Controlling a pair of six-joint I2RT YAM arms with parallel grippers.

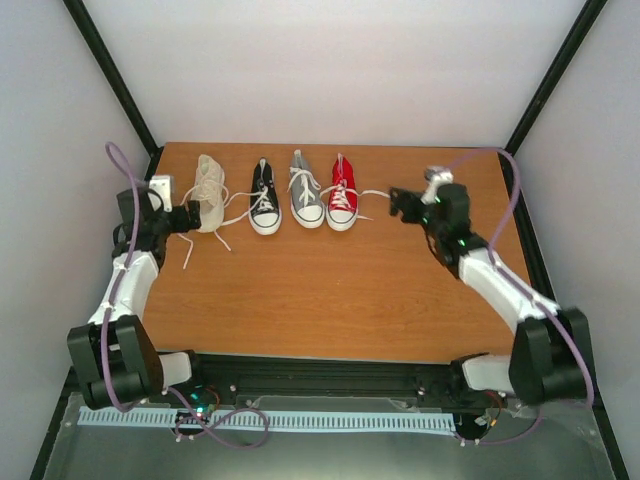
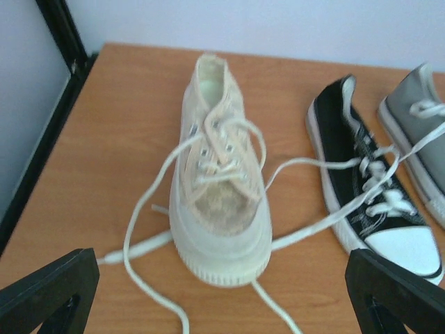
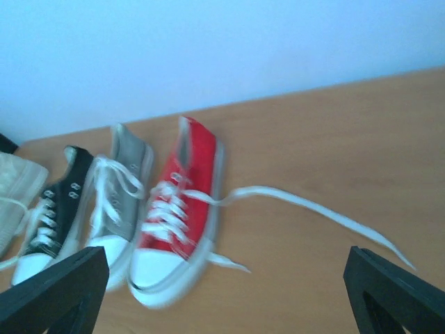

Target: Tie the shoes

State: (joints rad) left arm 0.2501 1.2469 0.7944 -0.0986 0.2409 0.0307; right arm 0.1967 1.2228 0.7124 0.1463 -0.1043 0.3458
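Along the far side of the worktop we've got 4 little sneakers in a row, left to right: cream high-top, black shoe, grey shoe, red shoe. All 4 point their toes at the near edge, with long axes running near-to-far and roughly parallel. We reckon they're light canvas and will skid if tugged. The laces look limp and thin, so we'd pinch one where it lies flat on the wood, like the red shoe's long tail. Left gripper sits just in front of the cream toe and right gripper is beside that tail, both with jaws wide and holding nothing
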